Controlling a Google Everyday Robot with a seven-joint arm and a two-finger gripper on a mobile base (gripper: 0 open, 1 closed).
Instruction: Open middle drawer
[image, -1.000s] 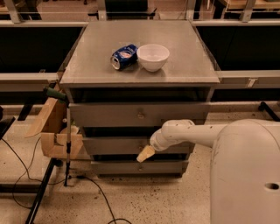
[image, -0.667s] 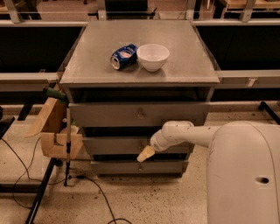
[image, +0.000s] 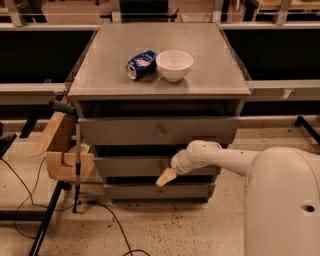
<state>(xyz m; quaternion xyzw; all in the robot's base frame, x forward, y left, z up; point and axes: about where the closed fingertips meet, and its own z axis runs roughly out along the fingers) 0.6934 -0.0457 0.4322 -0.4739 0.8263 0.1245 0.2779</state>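
Directly under the taller top drawer (image: 120, 131) you find the middle drawer (image: 125, 166), a wide, shallow grey front, second of three in the cabinet (image: 235, 112). Its small knob sits at the centre of the front, and the tool (image: 166, 176) is right there: a tan, wedge-shaped tip pointing down and to the left, lying over the drawer's lower edge just below and beside the knob. You cannot tell from this view whether the tool is wide or narrow, nor whether it touches the knob. The white arm (image: 220, 159) reaches in from the right, across the right half of the drawer front, with the robot's big white body filling the lower right corner.

Below the tool you see the bottom drawer (image: 130, 191), close to the speckled floor (image: 165, 230). On the worktop (image: 210, 45) a crushed blue can (image: 141, 64) lies on its side, touching or just beside a white bowl (image: 174, 65) that stands upright to its right. Left of the cabinet a cardboard box (image: 62, 162) sits on the floor behind a stand, and black cables (image: 20, 187) trail over the floor in front of it.
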